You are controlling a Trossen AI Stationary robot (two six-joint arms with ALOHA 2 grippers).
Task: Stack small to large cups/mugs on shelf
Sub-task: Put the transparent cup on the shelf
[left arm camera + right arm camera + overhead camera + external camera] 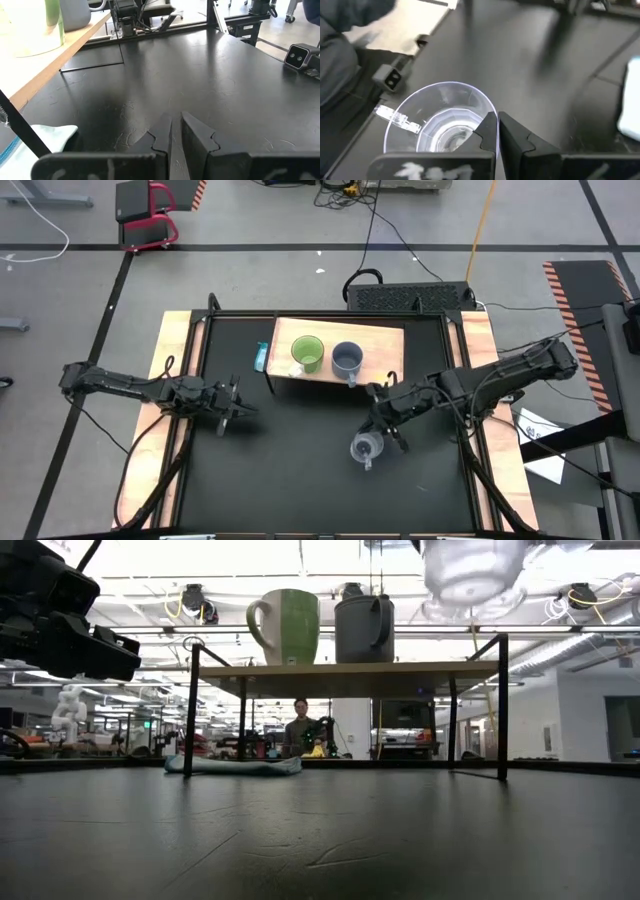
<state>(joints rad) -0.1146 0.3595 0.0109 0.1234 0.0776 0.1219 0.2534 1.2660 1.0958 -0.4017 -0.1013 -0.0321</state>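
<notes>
The lime-green mug [307, 355] and the grey-blue mug [347, 360] stand upright side by side on their bases on the tan shelf [385, 340]. Both also show in the low view, the green mug [285, 625] and the grey-blue mug [363, 628] on the shelf board [350, 678]. My right gripper [378, 432] is shut on the clear glass cup [366, 447], in front of the shelf's right half. In the low view the cup [470, 575] hangs high above the table. My left gripper [235, 408] is shut and empty, left of the shelf, above the table. My right gripper holds the glass cup by its rim wall [490, 111], on the side opposite the handle [395, 117]. One finger [487, 132] is inside the cup and the other [517, 137] outside. The fingers come slanting down from the table's right. The cup is lifted clear, mouth up.
A light blue cloth [262, 358] lies on the table at the shelf's left end, also in the low view [232, 765]. The shelf's dark legs [192, 710] stand at its corners. A person shows far off in the room beyond the table [298, 725].
</notes>
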